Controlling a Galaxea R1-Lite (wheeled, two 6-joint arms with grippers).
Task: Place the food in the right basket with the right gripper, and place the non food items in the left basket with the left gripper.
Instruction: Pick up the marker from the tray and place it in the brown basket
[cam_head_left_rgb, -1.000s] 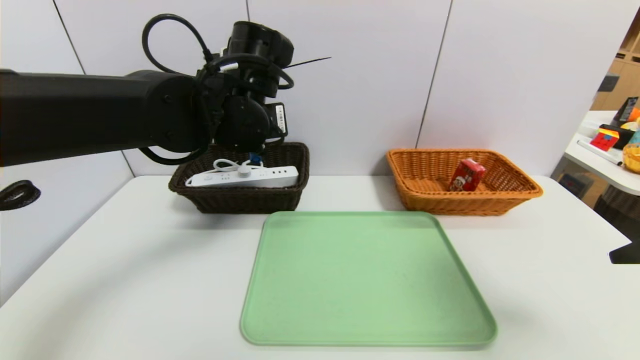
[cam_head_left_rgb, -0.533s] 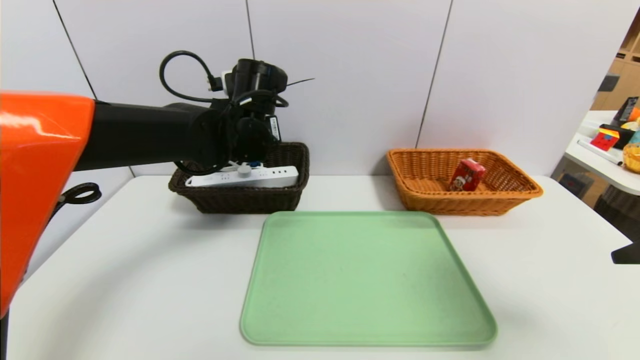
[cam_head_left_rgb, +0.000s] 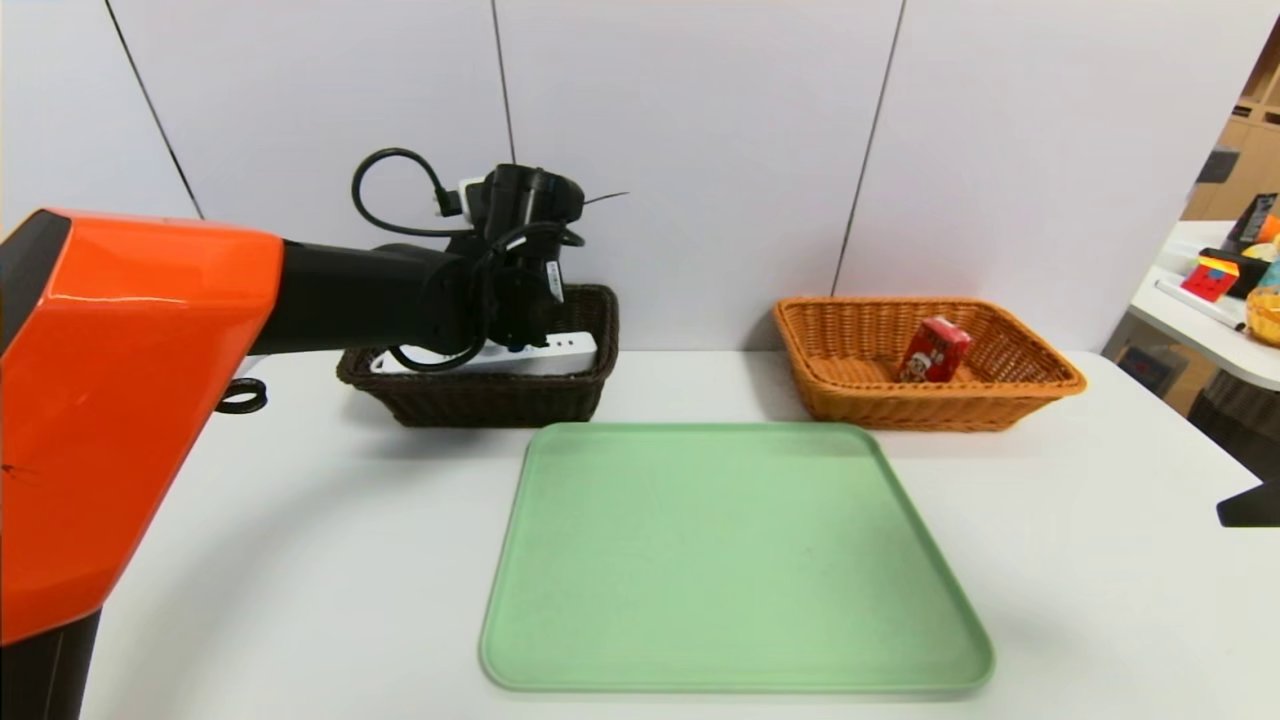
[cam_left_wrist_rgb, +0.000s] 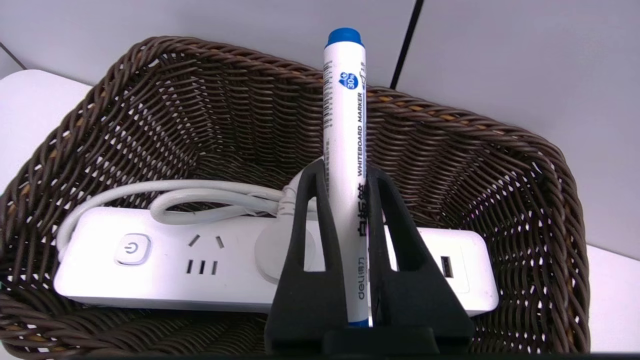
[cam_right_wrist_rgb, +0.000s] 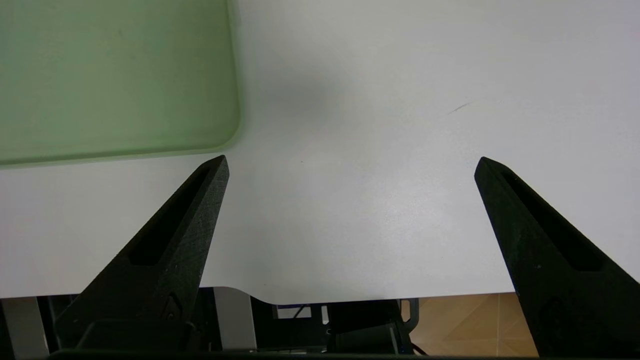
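Observation:
My left gripper (cam_left_wrist_rgb: 345, 172) is shut on a white marker with a blue cap (cam_left_wrist_rgb: 345, 125), held low over the inside of the dark brown left basket (cam_left_wrist_rgb: 200, 115). A white power strip (cam_left_wrist_rgb: 165, 260) with its coiled cord lies in that basket under the marker. In the head view the left wrist (cam_head_left_rgb: 510, 290) covers the gripper at the dark basket (cam_head_left_rgb: 480, 400). The red drink carton (cam_head_left_rgb: 933, 350) stands in the orange-tan right basket (cam_head_left_rgb: 850, 400). My right gripper (cam_right_wrist_rgb: 350, 162) hangs open and empty over the table's near right edge.
A bare green tray (cam_head_left_rgb: 730, 560) lies at the middle of the white table, between me and the two baskets; its corner (cam_right_wrist_rgb: 110, 75) shows by the right gripper. A side table with colourful items (cam_head_left_rgb: 1220, 280) stands at the far right.
The left arm has stretched forward and come down, bringing the wrist and the marker from above the dark basket down into its opening. The right arm has not moved.

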